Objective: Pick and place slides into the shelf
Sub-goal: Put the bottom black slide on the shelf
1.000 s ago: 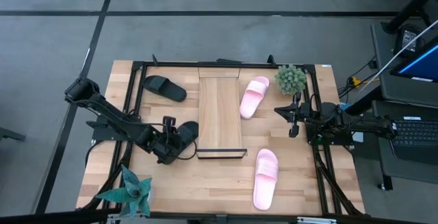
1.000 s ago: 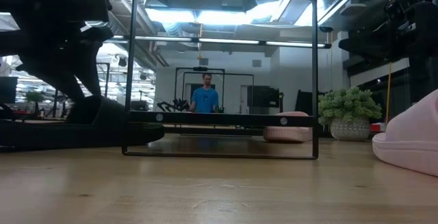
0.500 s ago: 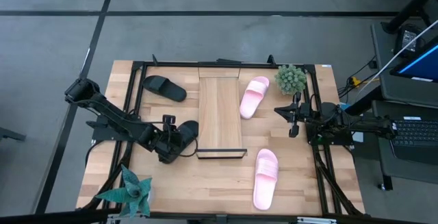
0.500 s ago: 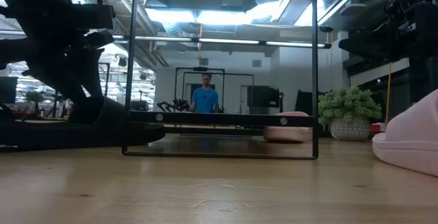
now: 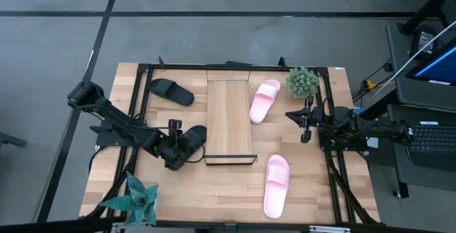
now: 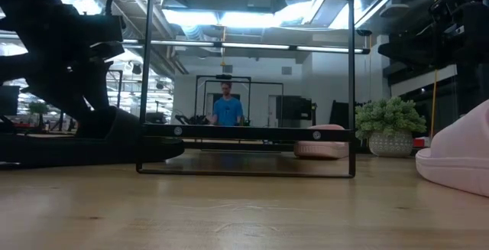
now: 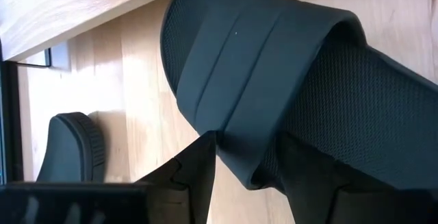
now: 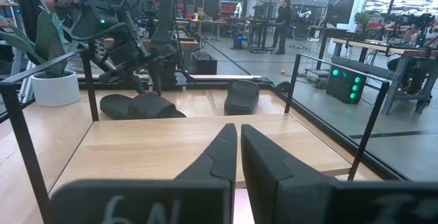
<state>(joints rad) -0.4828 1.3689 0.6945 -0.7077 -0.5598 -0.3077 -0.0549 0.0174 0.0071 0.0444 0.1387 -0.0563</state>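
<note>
One black slide (image 5: 194, 139) lies sole-down on the table just left of the shelf's (image 5: 229, 119) near end. My left gripper (image 5: 184, 147) is at it, slanting down. In the left wrist view the fingers stand astride the near edge of its strap (image 7: 260, 66). A second black slide (image 5: 171, 90) lies at the far left. One pink slide (image 5: 264, 100) lies right of the shelf and another (image 5: 276, 183) near the front. My right gripper (image 5: 299, 119) waits shut and level at the right, clear of everything. My left gripper (image 7: 246, 176) comes slanting down from the table's left. One finger (image 7: 195, 176) stands outside the strap's edge (image 7: 239, 159) and the other (image 7: 308, 176) reaches under the strap, into the slide's opening. Whether the fingers touch the strap I cannot tell. The slide lies flat on the table.
A round green plant (image 5: 303, 82) stands at the far right and a spiky one (image 5: 139, 197) at the near left corner. Black frame rails (image 5: 328, 105) run along the table's sides. A person (image 6: 227, 106) stands in the room beyond.
</note>
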